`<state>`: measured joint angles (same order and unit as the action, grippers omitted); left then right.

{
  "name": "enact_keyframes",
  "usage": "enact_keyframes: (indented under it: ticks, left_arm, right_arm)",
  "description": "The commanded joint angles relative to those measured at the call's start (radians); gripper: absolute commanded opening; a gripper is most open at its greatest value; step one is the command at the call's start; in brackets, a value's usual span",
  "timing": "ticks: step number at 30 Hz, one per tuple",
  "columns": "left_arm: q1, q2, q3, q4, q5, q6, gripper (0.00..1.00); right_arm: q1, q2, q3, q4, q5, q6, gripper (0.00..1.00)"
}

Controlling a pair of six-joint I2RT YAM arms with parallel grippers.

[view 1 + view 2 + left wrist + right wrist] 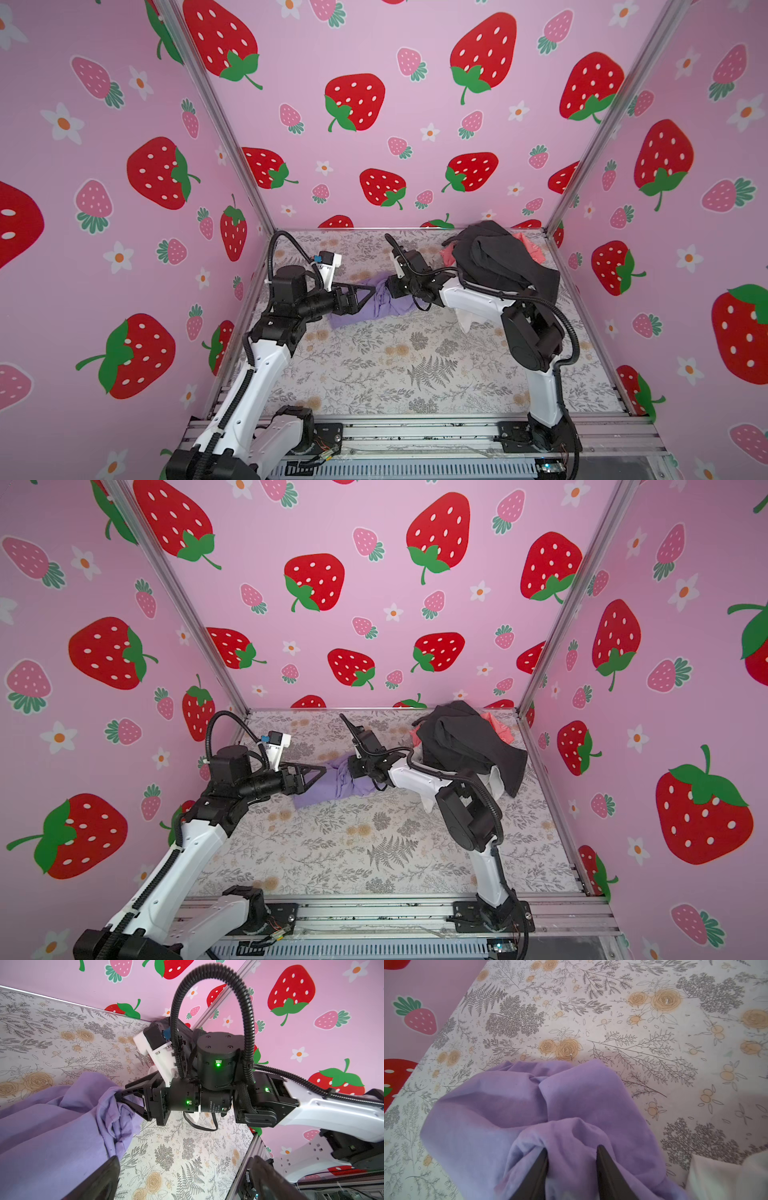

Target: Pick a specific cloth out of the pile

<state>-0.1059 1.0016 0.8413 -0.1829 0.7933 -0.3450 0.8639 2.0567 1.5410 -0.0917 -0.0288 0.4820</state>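
The cloth (365, 313), plain lavender, lies crumpled on the floral table (415, 365). In both top views it sits toward ten o'clock from the table's middle, apart from the pile (498, 257). The right gripper (572, 1147) meets it from the cloth's three o'clock. Its jaws stand partly apart, the tips are sunk in a bunched fold, and some fabric laps over one fingertip (536, 1169). The left gripper (186, 1167) points in from nine o'clock with its jaws spread wide, holding nothing, and one finger (104, 1180) is just beside the cloth's edge. The pile fills the table's one o'clock corner, with a dark grey garment (511, 270) on top and coral-pink fabric (534, 249) behind. A white cloth (465, 322) lies at its six o'clock side, under the right arm.
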Motion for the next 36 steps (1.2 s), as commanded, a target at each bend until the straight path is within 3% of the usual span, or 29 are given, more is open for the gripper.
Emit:
enact_keyframes:
  ticks: [1, 8, 18, 36]
  left_arm:
    - [-0.004, -0.005, -0.005, 0.016, 0.004, 0.008, 0.99]
    - [-0.004, -0.006, -0.005, 0.014, 0.005, 0.008, 0.99]
    - [-0.004, -0.013, -0.008, 0.014, 0.003, 0.011, 0.99]
    - [-0.004, -0.013, -0.008, 0.012, -0.003, 0.011, 0.99]
  right_arm:
    - [-0.001, 0.034, 0.024, 0.013, -0.08, 0.041, 0.39]
    - [0.007, 0.05, -0.032, 0.062, -0.184, 0.112, 0.41]
    - [0.046, 0.123, -0.028, 0.13, -0.282, 0.181, 0.55]
    - [0.07, 0.336, 0.194, 0.227, -0.403, 0.323, 0.52]
